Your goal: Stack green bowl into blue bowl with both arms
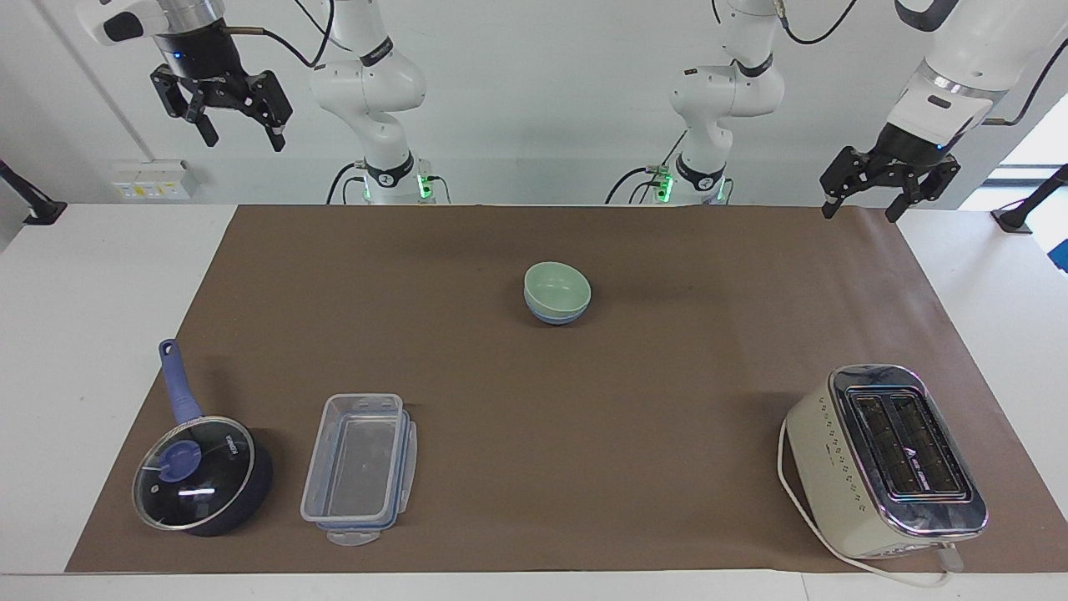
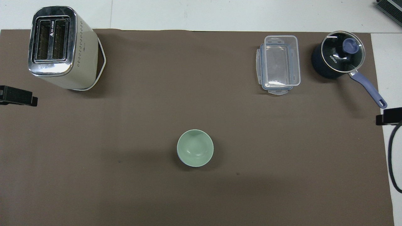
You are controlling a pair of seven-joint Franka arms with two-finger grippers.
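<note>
The pale mint-green bowl [image 1: 557, 287] sits nested inside the periwinkle-blue bowl [image 1: 552, 316] in the middle of the brown mat; from above the green bowl [image 2: 195, 152] covers nearly all of the blue one. My right gripper [image 1: 239, 138] is open and empty, raised high at the right arm's end of the table, near the wall. My left gripper [image 1: 861, 210] is open and empty, up over the mat's corner at the left arm's end. Only the tips of the left gripper [image 2: 19, 96] and right gripper [image 2: 388, 115] show in the overhead view.
A cream toaster [image 1: 887, 460] with a white cord stands at the left arm's end, farther from the robots. A clear plastic container [image 1: 360, 467] and a dark blue glass-lidded saucepan [image 1: 200, 472] stand at the right arm's end.
</note>
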